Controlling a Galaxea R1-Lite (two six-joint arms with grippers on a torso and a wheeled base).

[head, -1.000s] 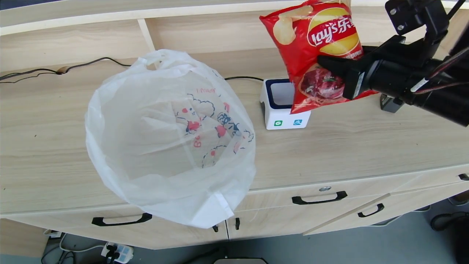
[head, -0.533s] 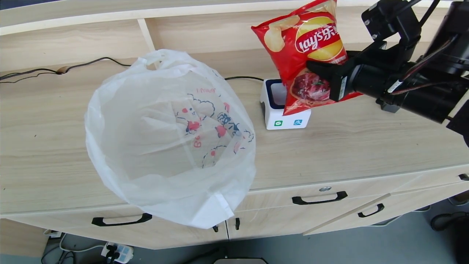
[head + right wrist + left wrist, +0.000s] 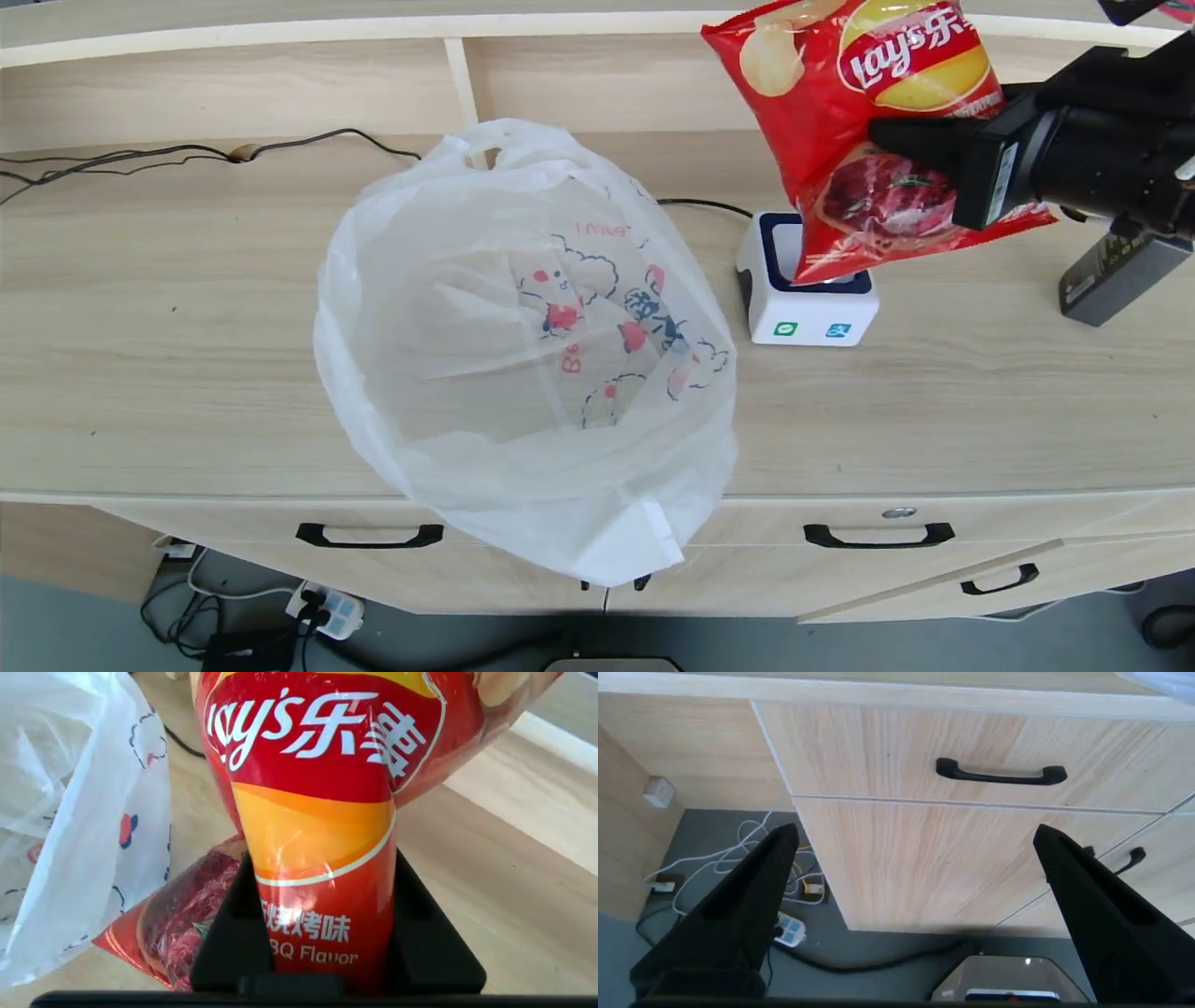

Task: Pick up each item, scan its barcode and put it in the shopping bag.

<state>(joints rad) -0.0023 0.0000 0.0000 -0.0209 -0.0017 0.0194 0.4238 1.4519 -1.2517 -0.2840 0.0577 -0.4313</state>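
currently i cannot see the top edge of the chip bag (image 3: 822, 103): the upper border of the head view cuts it off. its back face is turned away from the head camera, so no barcode is visible to me. the right gripper (image 3: 885, 145) is clamped on the middle of the bag. one finger (image 3: 920, 142) lies across the printed front; the other is hidden behind the bag. in the right wrist view the chip bag (image 3: 313, 831) sits squeezed between both black fingers (image 3: 229, 929).

the bag is held up in the air over the scanner (image 3: 810, 317), and its lower seam hides part of the scanner window. long axis: near upright, top leaning towards the robot's left, bottom seam pointing down at the scanner.

the shopping bag (image 3: 523, 355) lies open on the counter (image 3: 140, 355), just beside the scanner on the robot's left.

the left gripper (image 3: 920, 915) has its fingers wide apart with nothing between them, facing the drawer fronts (image 3: 971, 859) below the counter.
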